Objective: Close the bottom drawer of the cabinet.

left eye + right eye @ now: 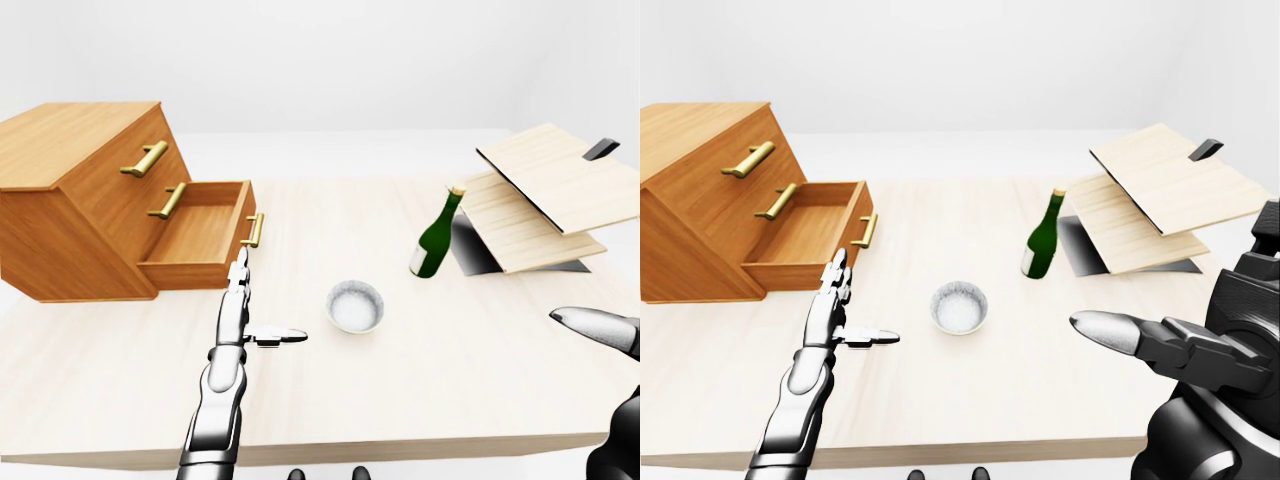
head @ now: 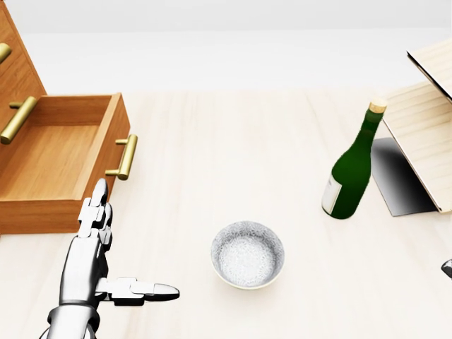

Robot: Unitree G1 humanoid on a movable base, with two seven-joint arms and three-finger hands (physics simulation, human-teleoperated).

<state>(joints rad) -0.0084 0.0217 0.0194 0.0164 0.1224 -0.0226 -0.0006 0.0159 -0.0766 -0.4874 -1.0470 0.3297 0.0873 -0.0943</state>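
A wooden cabinet (image 1: 70,190) with brass handles stands at the left of the table. Its bottom drawer (image 1: 200,235) is pulled out and empty, with its brass handle (image 1: 254,230) on the front panel. My left hand (image 1: 245,305) is open, fingers stretched flat toward the drawer front and thumb out to the right; the fingertips (image 2: 99,189) are just short of the drawer's front corner, below the handle (image 2: 125,157). My right hand (image 1: 1140,338) is open at the lower right, far from the cabinet.
A white bowl (image 1: 355,306) sits mid-table, right of my left hand. A green bottle (image 1: 437,236) stands further right. Light wooden boards (image 1: 545,200) lean over a dark box at the right. The table's near edge (image 1: 400,450) runs along the bottom.
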